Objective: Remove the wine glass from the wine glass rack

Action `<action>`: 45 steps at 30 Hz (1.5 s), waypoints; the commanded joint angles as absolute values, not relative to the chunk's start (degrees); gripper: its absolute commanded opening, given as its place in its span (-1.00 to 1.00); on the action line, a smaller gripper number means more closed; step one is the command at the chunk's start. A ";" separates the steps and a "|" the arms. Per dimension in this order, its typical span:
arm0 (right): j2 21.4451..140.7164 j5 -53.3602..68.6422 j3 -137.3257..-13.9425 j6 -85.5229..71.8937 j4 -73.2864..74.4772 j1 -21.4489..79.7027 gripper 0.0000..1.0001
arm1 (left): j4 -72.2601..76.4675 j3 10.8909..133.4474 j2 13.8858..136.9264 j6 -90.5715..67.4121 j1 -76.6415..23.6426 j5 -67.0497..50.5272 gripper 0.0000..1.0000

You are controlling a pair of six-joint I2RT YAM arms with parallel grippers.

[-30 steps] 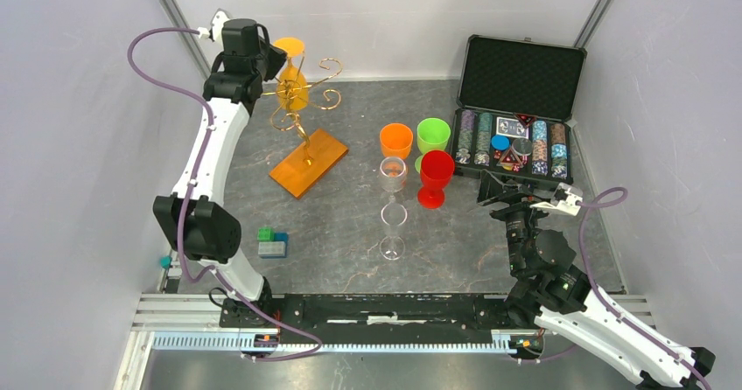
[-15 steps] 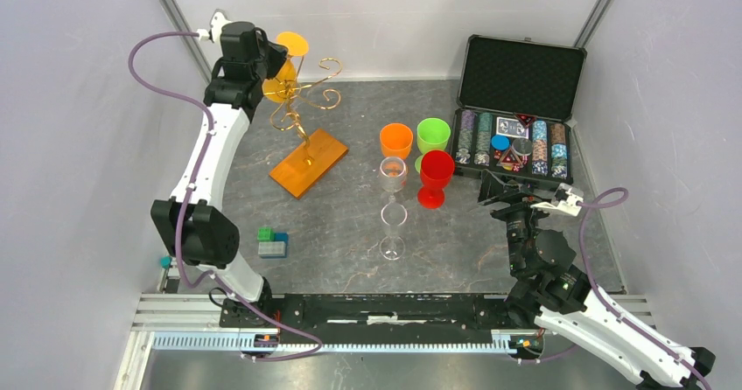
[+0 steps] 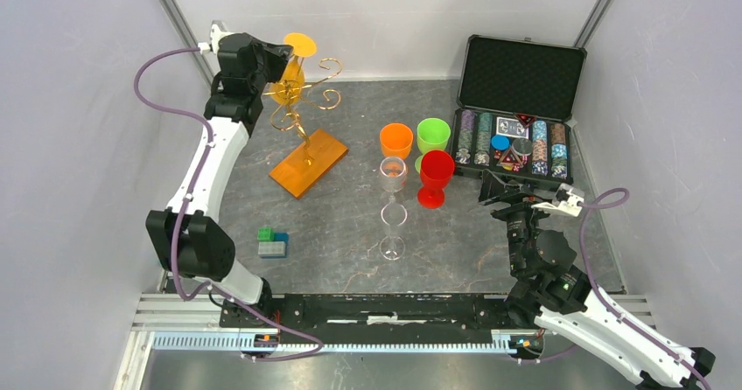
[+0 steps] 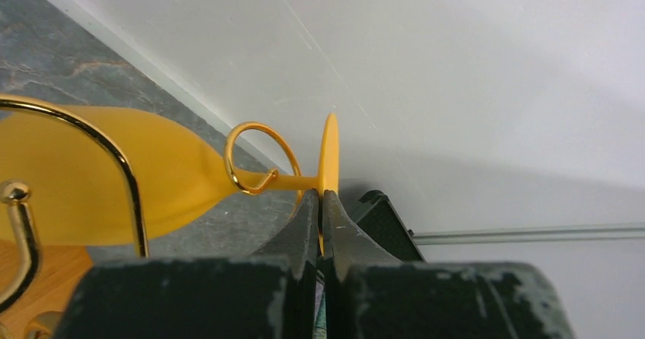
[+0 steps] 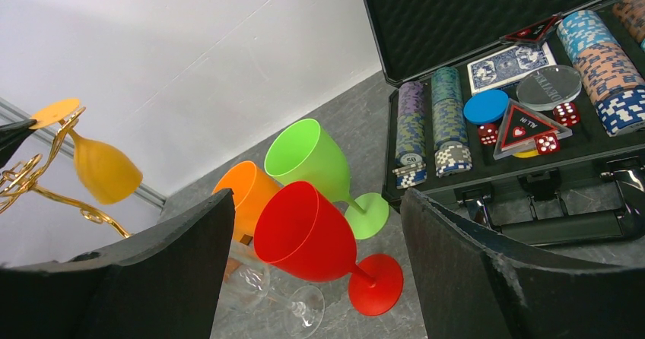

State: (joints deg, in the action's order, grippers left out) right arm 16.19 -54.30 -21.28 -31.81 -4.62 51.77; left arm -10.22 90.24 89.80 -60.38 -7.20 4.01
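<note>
A yellow-orange wine glass (image 3: 289, 82) hangs upside down from a curled arm of the gold wine glass rack (image 3: 320, 85), which stands on its orange base (image 3: 308, 163) at the back left. My left gripper (image 3: 278, 53) is up at the rack's top. In the left wrist view my left gripper (image 4: 321, 196) is shut on the rim of the wine glass's (image 4: 114, 172) round foot, with the stem passing through a gold loop. My right gripper (image 3: 494, 189) stands open and empty at the right, facing the red glass (image 5: 319, 236). The right wrist view catches the wine glass (image 5: 106, 172) far left.
Orange (image 3: 395, 139), green (image 3: 433, 134) and red (image 3: 436, 173) goblets and two clear glasses (image 3: 393, 173) (image 3: 393, 224) stand mid-table. An open black poker chip case (image 3: 516, 119) sits back right. Small toy blocks (image 3: 272, 243) lie front left. Walls enclose left, back and right.
My left gripper has shut on the glass's foot and shifted back and up. The glass has tilted on the rack arm. The right arm has not moved.
</note>
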 commanded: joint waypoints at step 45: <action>17.69 -46.95 -22.71 -26.71 -10.50 52.12 0.90 | 28.44 90.58 87.20 -75.04 3.46 -26.59 -0.95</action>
